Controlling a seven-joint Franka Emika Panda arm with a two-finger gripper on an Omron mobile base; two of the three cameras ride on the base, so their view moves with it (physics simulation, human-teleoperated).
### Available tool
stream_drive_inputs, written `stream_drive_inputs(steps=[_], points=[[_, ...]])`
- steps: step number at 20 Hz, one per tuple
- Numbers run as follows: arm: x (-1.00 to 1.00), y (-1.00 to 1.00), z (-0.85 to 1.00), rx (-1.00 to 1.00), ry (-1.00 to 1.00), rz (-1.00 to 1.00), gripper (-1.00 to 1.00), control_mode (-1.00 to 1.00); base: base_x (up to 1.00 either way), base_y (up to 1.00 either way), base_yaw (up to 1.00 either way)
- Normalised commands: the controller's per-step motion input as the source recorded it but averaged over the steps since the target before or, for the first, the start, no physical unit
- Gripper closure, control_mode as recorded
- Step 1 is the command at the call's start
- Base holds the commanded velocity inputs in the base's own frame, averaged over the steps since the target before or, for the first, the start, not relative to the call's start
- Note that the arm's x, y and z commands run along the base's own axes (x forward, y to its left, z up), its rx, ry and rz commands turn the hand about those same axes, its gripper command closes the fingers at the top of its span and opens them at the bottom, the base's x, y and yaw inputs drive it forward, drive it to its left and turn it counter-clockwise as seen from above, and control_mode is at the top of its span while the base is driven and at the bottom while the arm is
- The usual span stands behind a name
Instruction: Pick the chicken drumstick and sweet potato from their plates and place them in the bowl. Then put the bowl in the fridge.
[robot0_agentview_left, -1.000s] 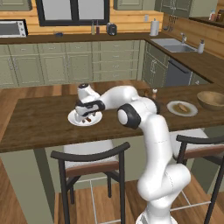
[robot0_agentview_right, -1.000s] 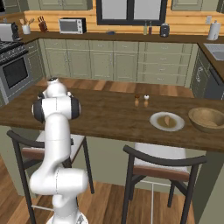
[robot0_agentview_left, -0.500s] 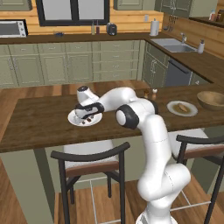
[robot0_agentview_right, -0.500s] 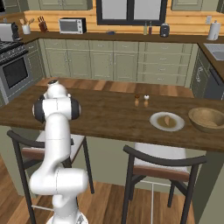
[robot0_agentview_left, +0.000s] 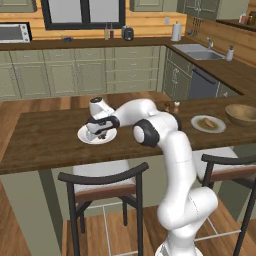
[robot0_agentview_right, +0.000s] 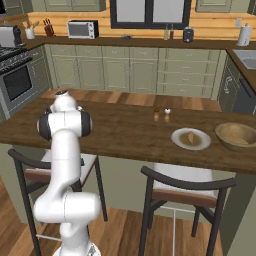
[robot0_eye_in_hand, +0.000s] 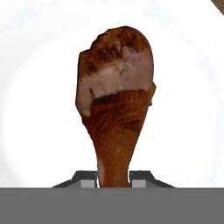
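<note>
Hand view: the small dark reddish-brown chicken drumstick (robot0_eye_in_hand: 116, 100) lies on a round flat white plate (robot0_eye_in_hand: 35, 131), thick end away from the camera and thin end running down between the two dark fingertips (robot0_eye_in_hand: 87, 180), which press against it on either side. The gripper (robot0_eye_in_hand: 113, 181) is clamped on the thin end of the drumstick, and white plate surface shows all around the meat.

In the left base view the white arm reaches out to the left over the dark wooden table (robot0_agentview_left: 50, 140) and bends down so that the gripper (robot0_agentview_left: 96, 134) sits on the plate (robot0_agentview_left: 109, 136) toward the table's left end; a dark speck of the drumstick (robot0_agentview_left: 102, 135) shows just beside the fingers. Well apart to the right, a second round white plate (robot0_agentview_left: 196, 123) carries the pale tan-orange oval sweet potato (robot0_agentview_left: 209, 122), and the wide light-brown wooden bowl (robot0_agentview_left: 243, 114) stands just beyond that plate at the table's right end. Two small shakers (robot0_agentview_left: 171, 106) stand near the far edge between the two plates.

In the right base view the sweet potato (robot0_agentview_right: 191, 137) rests on its plate (robot0_agentview_right: 176, 136), with the bowl (robot0_agentview_right: 237, 137) just beside it on the right and the shakers (robot0_agentview_right: 161, 115) farther back. Two dark-framed stools (robot0_agentview_right: 187, 192) stand in front of the table (robot0_agentview_right: 125, 135).
</note>
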Motion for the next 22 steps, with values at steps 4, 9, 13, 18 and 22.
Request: stream_drive_inputs(steps=[4,9,13,18,22], points=[[-0.33,-0.25,0.52,0.09,-0.04,-0.04,1.0,-1.0,0.0,0.0,0.0],[-0.52,-0.04,0.97,0.05,0.0,-0.05,1.0,-1.0,0.0,0.0,0.0],[-0.92,-0.28,1.0,0.03,0.0,-0.14,1.0,-1.0,0.0,0.0,0.0],[-1.0,-0.63,0.91,0.01,0.03,-0.14,1.0,-1.0,0.0,0.0,0.0],[-1.0,-0.91,0.65,0.03,0.02,-0.16,1.0,-1.0,0.0,0.0,0.0]])
